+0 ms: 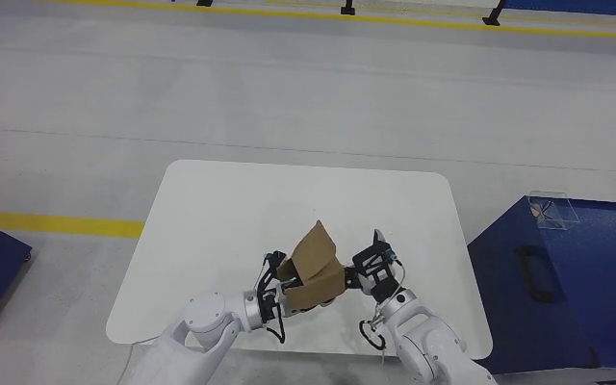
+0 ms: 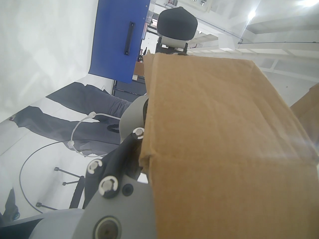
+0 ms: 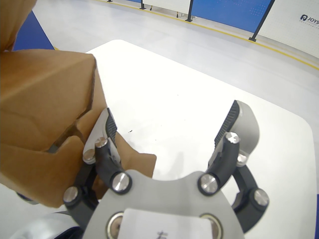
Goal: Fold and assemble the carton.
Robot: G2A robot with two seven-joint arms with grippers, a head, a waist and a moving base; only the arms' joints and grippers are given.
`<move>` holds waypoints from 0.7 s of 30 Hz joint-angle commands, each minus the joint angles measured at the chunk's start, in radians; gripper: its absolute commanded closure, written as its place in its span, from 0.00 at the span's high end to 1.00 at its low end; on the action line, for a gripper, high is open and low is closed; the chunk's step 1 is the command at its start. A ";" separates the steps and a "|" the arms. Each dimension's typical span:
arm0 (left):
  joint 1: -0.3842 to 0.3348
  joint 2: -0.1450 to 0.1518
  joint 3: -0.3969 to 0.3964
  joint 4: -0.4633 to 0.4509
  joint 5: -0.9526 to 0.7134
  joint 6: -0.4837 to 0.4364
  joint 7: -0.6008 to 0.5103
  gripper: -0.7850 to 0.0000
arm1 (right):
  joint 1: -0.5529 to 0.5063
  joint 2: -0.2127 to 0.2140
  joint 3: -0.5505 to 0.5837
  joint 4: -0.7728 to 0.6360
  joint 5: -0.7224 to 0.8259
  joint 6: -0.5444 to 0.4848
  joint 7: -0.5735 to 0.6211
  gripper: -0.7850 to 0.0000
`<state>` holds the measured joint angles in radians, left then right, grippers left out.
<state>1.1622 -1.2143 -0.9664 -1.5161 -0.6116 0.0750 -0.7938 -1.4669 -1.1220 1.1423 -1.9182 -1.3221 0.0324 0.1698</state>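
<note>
A brown corrugated cardboard carton (image 1: 316, 265) sat part-formed between the robot's two arms, close to the near edge of the white round-cornered table (image 1: 289, 192) and about midway along that edge. The job looked to be somewhere in its middle. The body had been opened out into a box shape, with creased panels meeting at corners in the left wrist view (image 2: 219, 138), but one broad flap stood up and leaned toward the far edge. In the right wrist view, the end flaps (image 3: 42, 105) hung loose and overlapped unevenly, none of them tucked home. By that showing, closing and locking the flaps remained to be done. The left gripper (image 1: 272, 279) was pressed against the carton's left side, its arm lying low along the near edge. The cardboard hid its hold, so it could not be told whether it was clamped on a panel. The right gripper (image 3: 172, 108) stood spread wide and held nothing. It was angled in from the near right corner, with the back of one finger (image 3: 111, 125) resting against a loose flap and the other out over bare tabletop.
</note>
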 commanded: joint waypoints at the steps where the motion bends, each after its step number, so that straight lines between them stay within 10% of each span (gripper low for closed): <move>1: 0.000 0.000 -0.001 0.001 -0.001 0.001 -0.001 0.00 | 0.002 -0.003 -0.011 0.000 -0.006 0.005 0.001 1.00; 21: 0.014 0.000 -0.020 -0.007 0.001 -0.007 -0.026 0.00 | -0.010 -0.022 -0.007 0.007 0.043 -0.015 0.004 1.00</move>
<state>1.1748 -1.2143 -0.9845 -1.5232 -0.6105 0.0683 -0.8185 -1.4758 -1.1436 1.1343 -1.9110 -1.2874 0.0214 0.1746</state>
